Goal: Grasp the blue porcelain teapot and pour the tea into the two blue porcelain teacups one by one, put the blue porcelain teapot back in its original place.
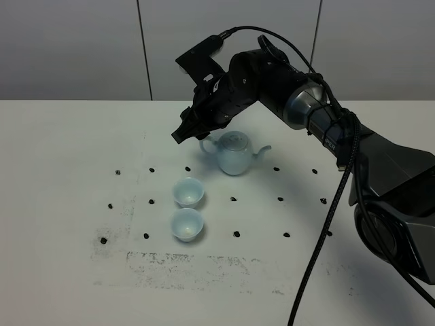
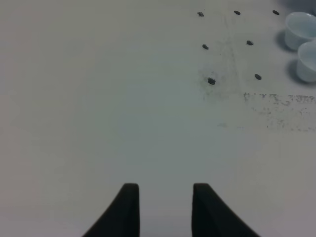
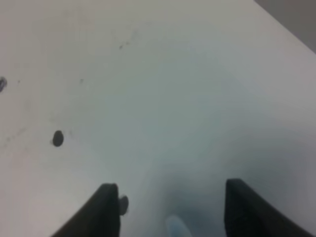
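The blue porcelain teapot [image 1: 234, 153] stands on the white table, spout to the right, loop handle [image 1: 205, 144] to the left. The two blue porcelain teacups [image 1: 188, 191] [image 1: 187, 224] stand in front of it, one behind the other. No tea shows in them. My right gripper [image 1: 182, 130] reaches across and hovers just above and left of the handle. In the right wrist view it [image 3: 170, 190] is open, with a pale blue bit of the handle [image 3: 176, 228] between its fingers. My left gripper [image 2: 165, 195] is open and empty over bare table. Both cups [image 2: 301, 28] [image 2: 308, 61] lie far off it.
Small black dots [image 1: 151, 170] mark a grid on the table [image 1: 68, 156], with smudged black marks [image 1: 177, 261] along the front. The right arm's cable [image 1: 333, 204] hangs down at the right. A grey wall stands behind the table.
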